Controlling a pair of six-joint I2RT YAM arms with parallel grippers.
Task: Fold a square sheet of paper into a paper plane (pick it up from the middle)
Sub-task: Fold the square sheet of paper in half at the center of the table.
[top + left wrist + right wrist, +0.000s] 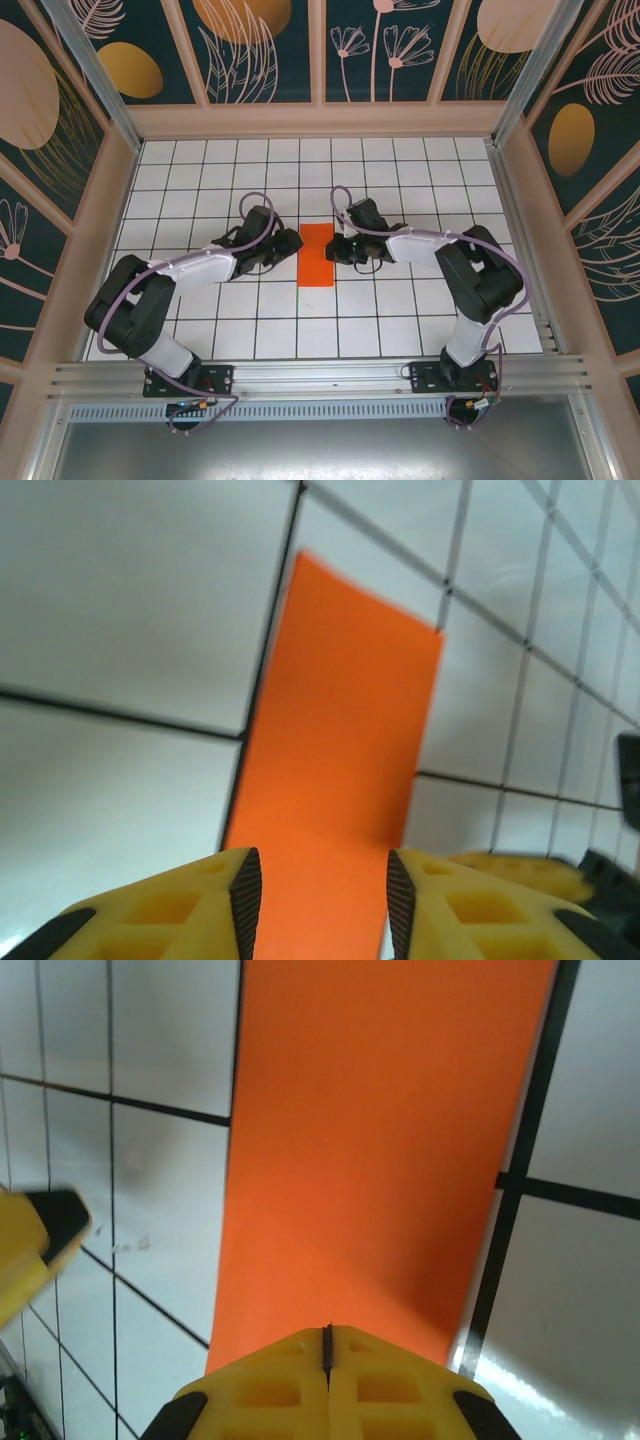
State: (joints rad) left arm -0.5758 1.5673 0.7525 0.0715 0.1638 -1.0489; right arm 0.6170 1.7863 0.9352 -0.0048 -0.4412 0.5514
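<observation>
The square sheet of paper (316, 255) lies on the white grid table as a narrow orange-red rectangle, about one tile wide and two long. My left gripper (288, 248) is at its left edge. In the left wrist view its yellow fingers stand open (322, 890), with the paper (340, 730) showing in the gap between the ribbed pads. My right gripper (338, 250) is at the paper's right edge. In the right wrist view its jaws are shut tight (327, 1332) over the near edge of the paper (390, 1140). I cannot tell whether they pinch it.
The table (420, 320) is white tiles with black grid lines, walled by patterned panels on three sides. A metal rail (320, 378) with both arm bases runs along the near edge. A left finger (40, 1240) shows in the right wrist view.
</observation>
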